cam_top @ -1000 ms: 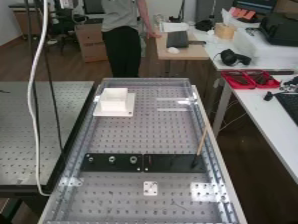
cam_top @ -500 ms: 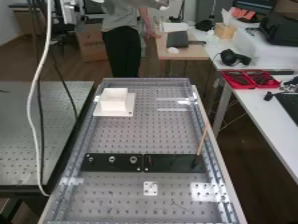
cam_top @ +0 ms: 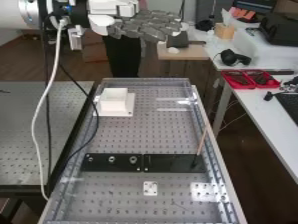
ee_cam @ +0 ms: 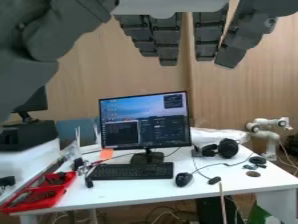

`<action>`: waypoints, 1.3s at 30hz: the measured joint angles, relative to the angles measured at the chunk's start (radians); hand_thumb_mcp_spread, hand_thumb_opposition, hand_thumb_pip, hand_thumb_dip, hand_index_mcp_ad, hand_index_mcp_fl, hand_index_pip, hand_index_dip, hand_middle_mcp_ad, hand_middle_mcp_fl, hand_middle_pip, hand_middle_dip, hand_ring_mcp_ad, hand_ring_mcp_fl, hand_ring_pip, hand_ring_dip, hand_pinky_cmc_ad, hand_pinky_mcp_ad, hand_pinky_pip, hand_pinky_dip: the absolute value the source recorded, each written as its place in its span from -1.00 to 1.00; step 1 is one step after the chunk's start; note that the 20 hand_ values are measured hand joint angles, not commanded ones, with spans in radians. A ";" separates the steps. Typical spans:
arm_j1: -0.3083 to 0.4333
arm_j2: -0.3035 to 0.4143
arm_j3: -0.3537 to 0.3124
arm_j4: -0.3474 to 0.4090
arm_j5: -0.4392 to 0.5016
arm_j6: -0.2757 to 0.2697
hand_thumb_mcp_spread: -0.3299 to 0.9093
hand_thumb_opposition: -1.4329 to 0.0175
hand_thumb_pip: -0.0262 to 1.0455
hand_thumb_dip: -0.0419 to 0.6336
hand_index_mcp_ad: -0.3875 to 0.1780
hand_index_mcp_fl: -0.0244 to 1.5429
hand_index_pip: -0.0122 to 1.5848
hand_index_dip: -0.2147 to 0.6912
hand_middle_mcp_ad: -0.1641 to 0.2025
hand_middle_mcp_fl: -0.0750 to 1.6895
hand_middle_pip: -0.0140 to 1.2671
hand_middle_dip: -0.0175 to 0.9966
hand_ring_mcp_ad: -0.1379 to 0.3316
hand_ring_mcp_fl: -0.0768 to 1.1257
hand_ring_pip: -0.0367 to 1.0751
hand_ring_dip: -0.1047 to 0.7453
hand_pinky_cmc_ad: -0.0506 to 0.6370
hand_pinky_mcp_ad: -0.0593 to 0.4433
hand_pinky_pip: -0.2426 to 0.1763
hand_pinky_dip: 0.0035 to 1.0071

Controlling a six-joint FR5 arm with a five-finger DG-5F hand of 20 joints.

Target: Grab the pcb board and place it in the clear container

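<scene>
In the high view I hold my hand (cam_top: 143, 26) high by the far end of the bench (cam_top: 133, 135), fingers straight and clamped on nothing; a small pale plate with holes (cam_top: 150, 188) lies near the middle of the near end and may be the board, though I cannot tell, and the see-through shape (cam_top: 173, 109) at far right may be the clear container. In the wrist view my fingers hang loosely apart before a desk (ee_cam: 146, 192) with a monitor (ee_cam: 145, 120), so I judge both grabbing and placing are left to do.
</scene>
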 joint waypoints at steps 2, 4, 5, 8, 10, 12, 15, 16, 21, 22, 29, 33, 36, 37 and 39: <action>0.002 -0.009 -0.028 0.031 0.012 0.001 -0.14 0.08 -0.72 -0.87 0.81 -0.94 -0.90 -0.39 0.66 -0.89 -0.74 -0.91 0.65 -0.82 -0.77 -0.87 0.06 0.08 -0.35 -0.46; 0.002 -0.016 -0.047 0.054 0.020 0.007 -0.12 0.08 -0.71 -0.86 0.80 -0.94 -0.90 -0.36 0.65 -0.89 -0.74 -0.91 0.65 -0.82 -0.77 -0.87 0.06 0.08 -0.35 -0.43; 0.002 -0.021 -0.057 0.067 0.025 0.013 -0.10 0.08 -0.70 -0.86 0.74 -0.94 -0.90 -0.36 0.66 -0.89 -0.74 -0.91 0.65 -0.83 -0.77 -0.87 0.06 0.08 -0.37 -0.42; 0.001 -0.030 -0.086 0.105 0.041 0.022 -0.10 0.08 -0.68 -0.86 0.67 -0.94 -0.90 -0.32 0.65 -0.89 -0.74 -0.91 0.67 -0.83 -0.77 -0.87 0.06 0.07 -0.38 -0.43; 0.000 -0.038 -0.111 0.137 0.059 0.026 -0.06 0.08 -0.67 -0.85 0.62 -0.94 -0.90 -0.32 0.65 -0.89 -0.74 -0.91 0.65 -0.83 -0.77 -0.87 0.06 0.07 -0.38 -0.42; -0.001 -0.046 -0.128 0.158 0.073 0.034 -0.02 0.08 -0.65 -0.84 0.54 -0.92 -0.88 -0.32 0.65 -0.89 -0.74 -0.91 0.65 -0.83 -0.77 -0.87 0.06 0.08 -0.38 -0.39; -0.005 -0.061 -0.153 0.187 0.099 0.051 0.00 0.08 -0.64 -0.81 0.50 -0.90 -0.88 -0.28 0.66 -0.89 -0.74 -0.91 0.67 -0.84 -0.77 -0.87 0.05 0.07 -0.38 -0.39; -0.006 -0.067 -0.162 0.199 0.111 0.054 0.03 0.08 -0.64 -0.81 0.48 -0.90 -0.88 -0.30 0.65 -0.89 -0.74 -0.91 0.67 -0.84 -0.77 -0.87 0.05 0.08 -0.38 -0.39; -0.008 -0.084 -0.187 0.221 0.147 0.052 0.10 0.07 -0.61 -0.82 0.40 -0.84 -0.88 -0.18 0.67 -0.89 -0.74 -0.91 0.67 -0.84 -0.77 -0.87 0.05 0.07 -0.38 -0.40; -0.007 -0.087 -0.193 0.230 0.154 0.048 0.11 0.07 -0.56 -0.81 0.39 -0.82 -0.88 -0.19 0.65 -0.89 -0.74 -0.91 0.67 -0.85 -0.77 -0.87 0.05 0.07 -0.38 -0.40; 0.002 -0.115 -0.234 0.304 0.196 0.027 0.21 0.04 -0.51 -0.76 0.33 -0.70 -0.86 0.01 0.65 -0.89 -0.74 -0.90 0.67 -0.85 -0.78 -0.87 0.03 0.05 -0.36 -0.50; 0.006 -0.144 -0.252 0.342 0.223 0.015 0.25 0.01 -0.47 -0.69 0.28 -0.71 -0.85 0.10 0.57 -0.89 -0.74 -0.84 0.67 -0.85 -0.77 -0.87 0.03 0.05 -0.36 -0.56; 0.003 -0.172 -0.267 0.388 0.245 0.016 0.30 0.01 -0.41 -0.63 0.28 -0.71 -0.70 0.12 0.50 -0.89 -0.74 -0.83 0.64 -0.85 -0.77 -0.87 0.01 0.02 -0.37 -0.59; 0.001 -0.178 -0.271 0.399 0.250 0.017 0.30 0.02 -0.41 -0.64 0.27 -0.71 -0.65 0.12 0.49 -0.89 -0.74 -0.81 0.66 -0.86 -0.77 -0.86 0.01 0.03 -0.37 -0.59; -0.003 -0.192 -0.278 0.425 0.261 0.018 0.32 0.01 -0.38 -0.60 0.27 -0.71 -0.51 0.12 0.48 -0.89 -0.74 -0.81 0.66 -0.86 -0.78 -0.86 0.02 0.01 -0.37 -0.62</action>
